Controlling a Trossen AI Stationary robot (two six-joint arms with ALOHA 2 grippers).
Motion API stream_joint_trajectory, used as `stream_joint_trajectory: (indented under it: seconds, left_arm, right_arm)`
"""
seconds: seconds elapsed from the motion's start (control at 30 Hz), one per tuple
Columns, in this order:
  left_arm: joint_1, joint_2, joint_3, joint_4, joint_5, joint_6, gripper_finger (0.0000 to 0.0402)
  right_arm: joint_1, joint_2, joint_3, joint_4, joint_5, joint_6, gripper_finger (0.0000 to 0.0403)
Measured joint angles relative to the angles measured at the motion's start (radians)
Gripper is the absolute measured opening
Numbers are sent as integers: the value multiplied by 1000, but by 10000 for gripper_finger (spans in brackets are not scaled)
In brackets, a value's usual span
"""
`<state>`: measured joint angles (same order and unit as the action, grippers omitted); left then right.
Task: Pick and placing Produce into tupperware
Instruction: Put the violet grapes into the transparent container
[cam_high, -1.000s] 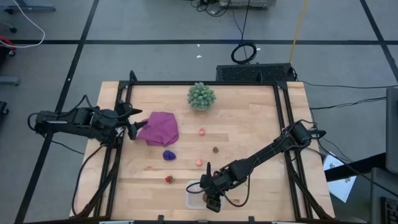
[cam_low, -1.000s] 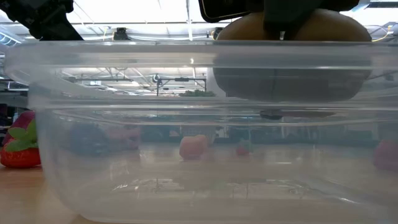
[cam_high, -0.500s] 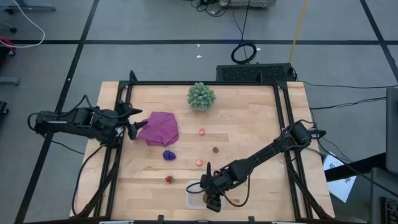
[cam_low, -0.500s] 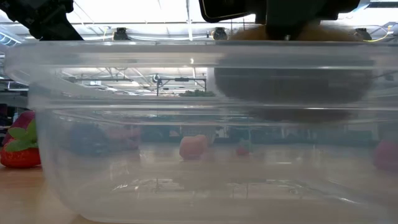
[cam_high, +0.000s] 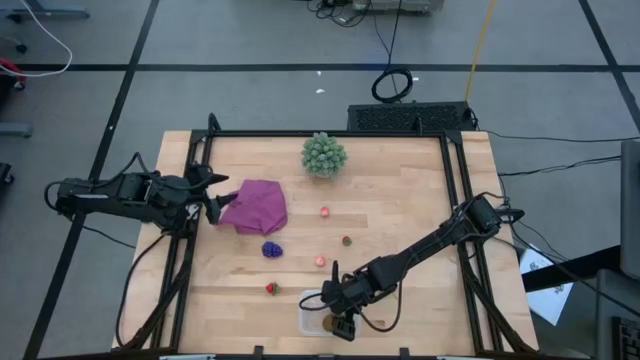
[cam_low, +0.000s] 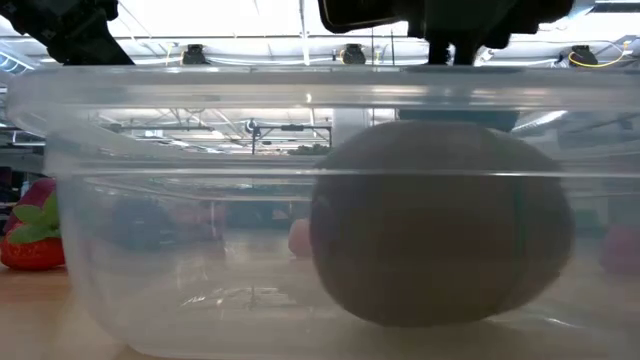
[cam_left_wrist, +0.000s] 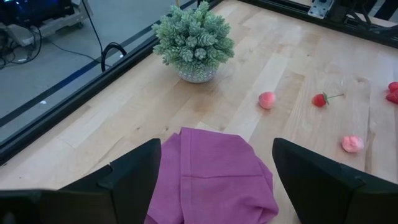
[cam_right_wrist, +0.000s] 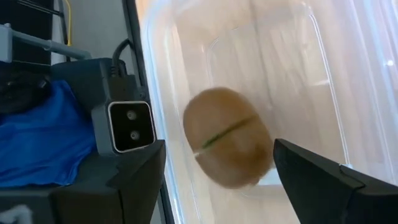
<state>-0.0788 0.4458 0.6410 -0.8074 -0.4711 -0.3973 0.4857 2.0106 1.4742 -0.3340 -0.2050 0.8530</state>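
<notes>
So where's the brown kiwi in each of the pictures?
High view: the kiwi is a small brown spot in the tupperware at the table's near edge, beside the right gripper.
Low view: the kiwi fills the middle, seen through the tub's clear wall.
Left wrist view: not in it.
Right wrist view: the kiwi sits centre, between the open fingers.
Shared landmark: the tupperware.

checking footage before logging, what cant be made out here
- Right wrist view: kiwi is motion-blurred, so resting or still falling is unclear.
- Low view: tupperware wall hazes the fruits behind; only the strawberry shows clearly.
- High view: right gripper covers part of the tub; kiwi barely visible.
</notes>
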Motion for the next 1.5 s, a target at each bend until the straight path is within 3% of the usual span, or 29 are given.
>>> stream_joint_trajectory:
  seconds: [0.4, 0.73, 1.03, 1.5]
  left_arm:
    - [0, 0, 0, 0, 1, 2, 312]
    - [-2, 32, 0, 0, 73, -9, 312]
    - [-48, 203, 0, 55, 118, -35, 312]
    - [-283, 555, 0, 247, 153, -112, 312]
  right_arm:
    - [-19, 0, 0, 152, -6, -37, 290]
    - [-61, -27, 7, 233, -5, -162, 290]
    - [-130, -58, 7, 329, 5, -406, 290]
    - [-259, -173, 7, 312, 185, -798, 290]
